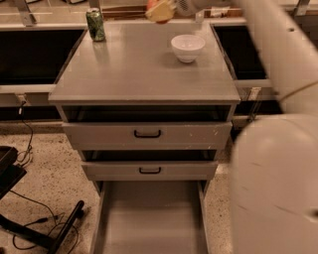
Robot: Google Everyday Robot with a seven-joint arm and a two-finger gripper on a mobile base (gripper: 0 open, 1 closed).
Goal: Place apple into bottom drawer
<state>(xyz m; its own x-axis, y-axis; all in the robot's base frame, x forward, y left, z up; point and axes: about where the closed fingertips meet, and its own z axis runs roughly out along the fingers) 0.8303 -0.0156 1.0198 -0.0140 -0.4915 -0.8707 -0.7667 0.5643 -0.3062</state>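
The apple [158, 12], red-orange with yellowish patches, hangs in the air at the top edge of the view, above the back of the cabinet top [139, 74]. My gripper [165, 9] is shut on it, reaching in from the right. The bottom drawer [149, 223] is pulled out at the foot of the cabinet, a long grey tray with a bare flat floor. It lies far below and in front of the apple. My white arm [278, 124] fills the right side of the view, blurred.
A white bowl [188, 47] stands on the cabinet top at the back right, just below the apple. A green can [95, 24] stands at the back left corner. Two upper drawers with black handles [147, 133] are slightly open. Cables and a black stand [44, 228] lie on the floor at left.
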